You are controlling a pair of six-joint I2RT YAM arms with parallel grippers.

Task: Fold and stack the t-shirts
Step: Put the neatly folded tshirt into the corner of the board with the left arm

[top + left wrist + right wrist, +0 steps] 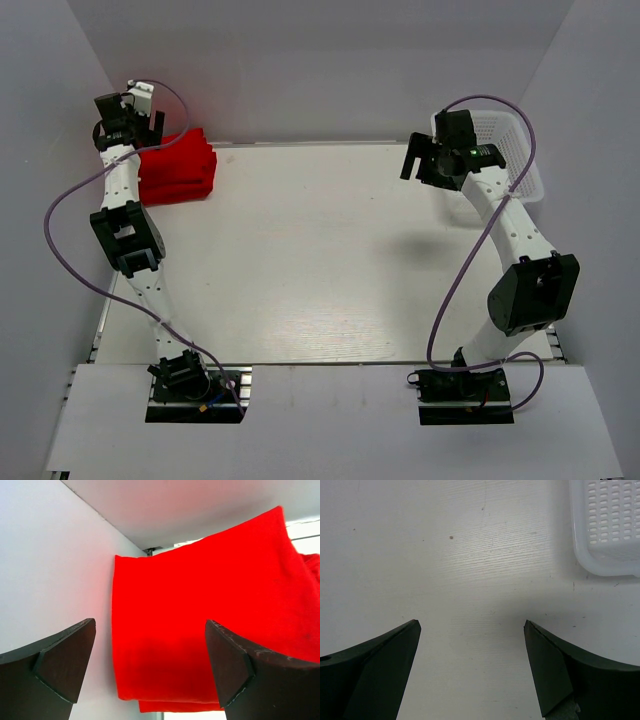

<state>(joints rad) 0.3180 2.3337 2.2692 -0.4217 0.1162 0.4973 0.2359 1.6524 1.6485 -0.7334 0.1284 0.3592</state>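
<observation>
A stack of folded bright red t-shirts (178,167) lies at the table's far left corner against the wall. It fills the middle and right of the left wrist view (210,620), where layered edges show at the bottom. My left gripper (138,128) hovers above the stack's far left end, open and empty (150,645). My right gripper (421,158) is open and empty above bare table at the far right (472,630), just left of the basket.
A white plastic mesh basket (515,150) stands at the far right corner; its corner shows in the right wrist view (605,530). White walls enclose the table on the left, back and right. The white table (320,260) spreads between the arms.
</observation>
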